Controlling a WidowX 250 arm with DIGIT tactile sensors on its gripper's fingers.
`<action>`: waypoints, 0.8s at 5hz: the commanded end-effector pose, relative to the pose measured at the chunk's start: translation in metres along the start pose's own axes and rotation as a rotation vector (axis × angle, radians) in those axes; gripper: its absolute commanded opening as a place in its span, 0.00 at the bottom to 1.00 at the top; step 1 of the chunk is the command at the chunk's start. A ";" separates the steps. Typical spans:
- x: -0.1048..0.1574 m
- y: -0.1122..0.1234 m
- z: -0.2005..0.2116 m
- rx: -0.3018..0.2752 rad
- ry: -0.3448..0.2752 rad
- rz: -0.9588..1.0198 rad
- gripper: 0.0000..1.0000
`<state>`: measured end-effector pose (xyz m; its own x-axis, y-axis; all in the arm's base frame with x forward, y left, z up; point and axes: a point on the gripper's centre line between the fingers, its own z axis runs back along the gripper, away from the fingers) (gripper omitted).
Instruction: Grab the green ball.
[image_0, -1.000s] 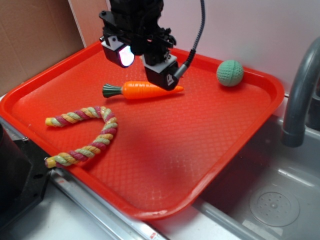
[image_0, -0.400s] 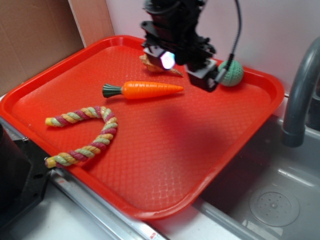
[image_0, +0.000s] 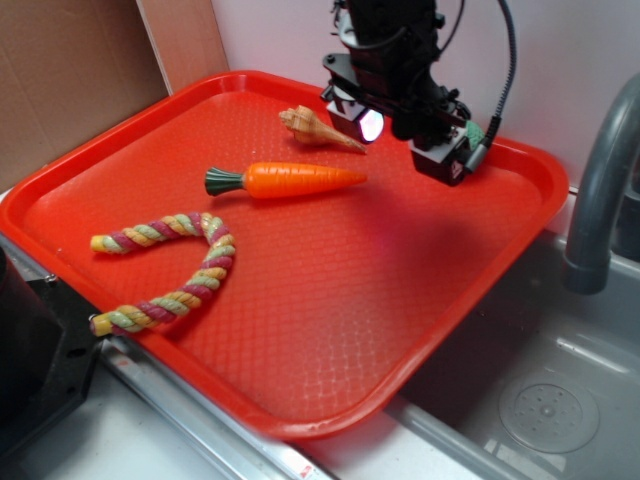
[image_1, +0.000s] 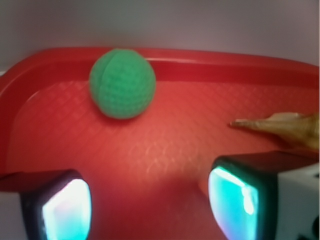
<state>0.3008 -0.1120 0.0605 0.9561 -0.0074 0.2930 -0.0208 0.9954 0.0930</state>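
Note:
The green ball (image_1: 122, 83) lies near the red tray's (image_1: 200, 125) back rim, ahead of my gripper (image_1: 150, 210) and a little to the left in the wrist view. The jaws stand open with only bare tray floor between the two fingers (image_1: 65, 210). From the exterior camera, my gripper (image_0: 405, 142) hovers over the tray's back right corner. It covers nearly all of the green ball (image_0: 476, 130), of which only a green sliver shows beside the finger on the right of that view. I cannot tell exactly how high the fingers are above the tray.
An orange toy carrot (image_0: 285, 180), a colourful rope (image_0: 170, 270) and a tan shell (image_0: 315, 130) lie on the red tray (image_0: 330, 300). A grey faucet (image_0: 600, 190) rises at the right over a sink (image_0: 550, 400). Cardboard (image_0: 70, 70) stands at the back left.
My gripper has moved right in the exterior view and toward the back of the tray, from above the carrot to the ball's corner. The shell is now uncovered and the ball is mostly hidden in the exterior view.

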 end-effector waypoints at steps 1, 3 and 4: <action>0.042 0.011 -0.023 -0.052 -0.043 0.010 1.00; 0.050 0.005 -0.029 -0.056 -0.033 -0.012 0.00; 0.031 0.012 0.010 -0.014 -0.019 -0.038 0.00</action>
<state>0.3189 -0.0965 0.0570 0.9673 -0.0459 0.2495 0.0190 0.9939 0.1090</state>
